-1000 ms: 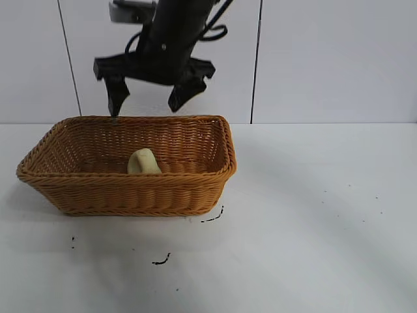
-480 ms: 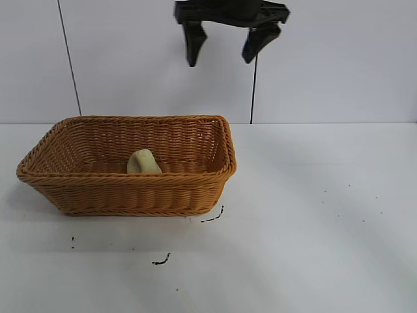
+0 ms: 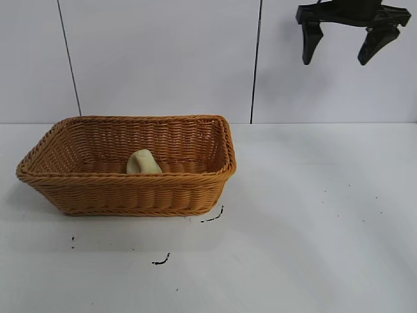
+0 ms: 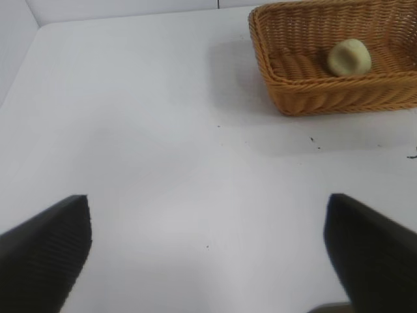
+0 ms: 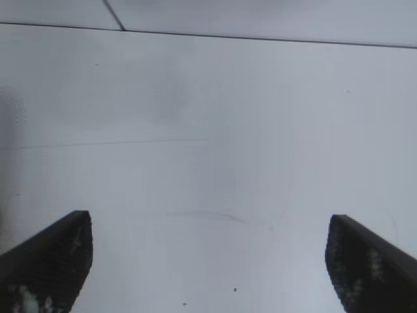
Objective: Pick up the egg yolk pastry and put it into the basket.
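The egg yolk pastry (image 3: 143, 163), a small pale yellow dome, lies inside the golden-brown wicker basket (image 3: 130, 193) at the left of the table. Both also show in the left wrist view, the pastry (image 4: 349, 57) on the floor of the basket (image 4: 326, 99). My right gripper (image 3: 340, 44) hangs high at the upper right, far from the basket, open and empty. Its own view shows its gripper (image 5: 208, 261) wide open over bare table. My left gripper (image 4: 208, 261) is out of the exterior view, open and empty over bare table, well away from the basket.
Small black marks (image 3: 161, 261) dot the white table in front of the basket, with another (image 3: 212, 218) by its right front corner. A white panelled wall with dark seams (image 3: 255, 62) stands behind the table.
My right gripper rose from just above the basket's back rim and swung up and to the right, staying open. The pastry and the basket have not moved.
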